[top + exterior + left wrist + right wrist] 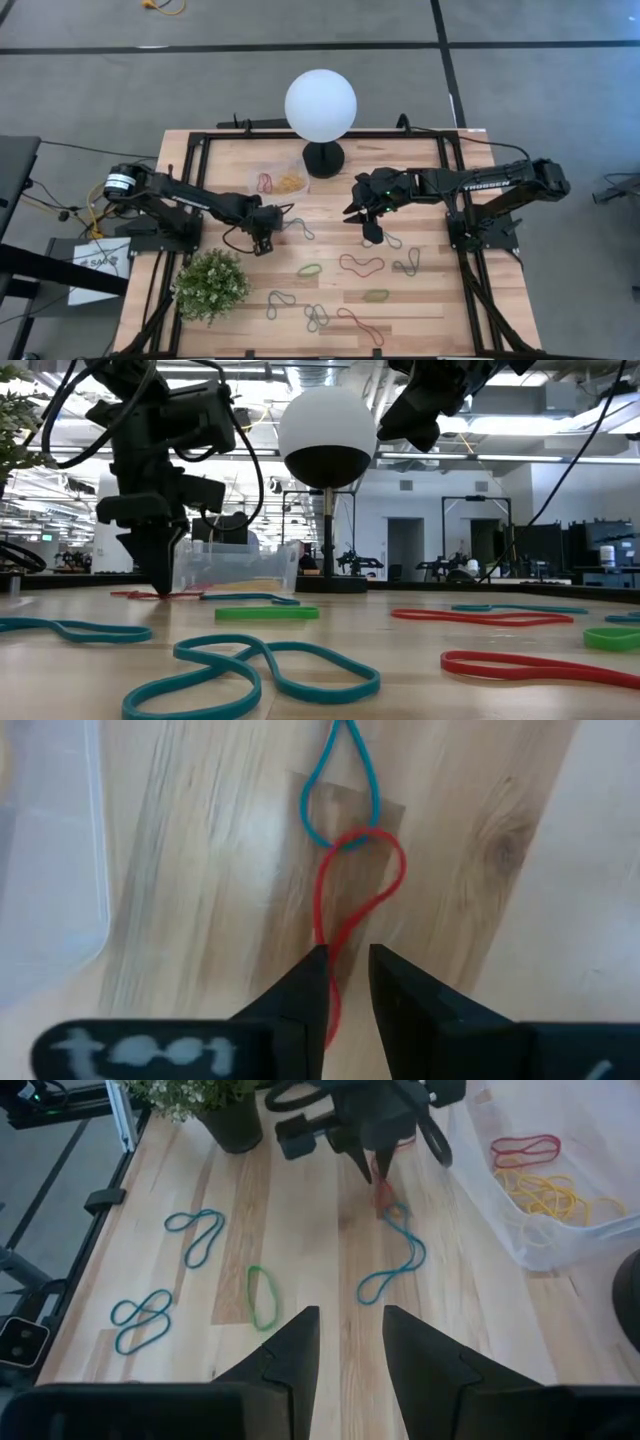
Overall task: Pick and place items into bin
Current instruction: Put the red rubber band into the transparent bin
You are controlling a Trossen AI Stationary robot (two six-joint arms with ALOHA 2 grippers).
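While the left gripper stands fingertips-down on the table just below the clear bin at centre frame of the high view, its fingers are open around a red band that overlaps a grey-blue band. Red and yellow bands lie inside the bin. The right gripper hovers spread apart at centre right, above loose bands scattered across the lower table.
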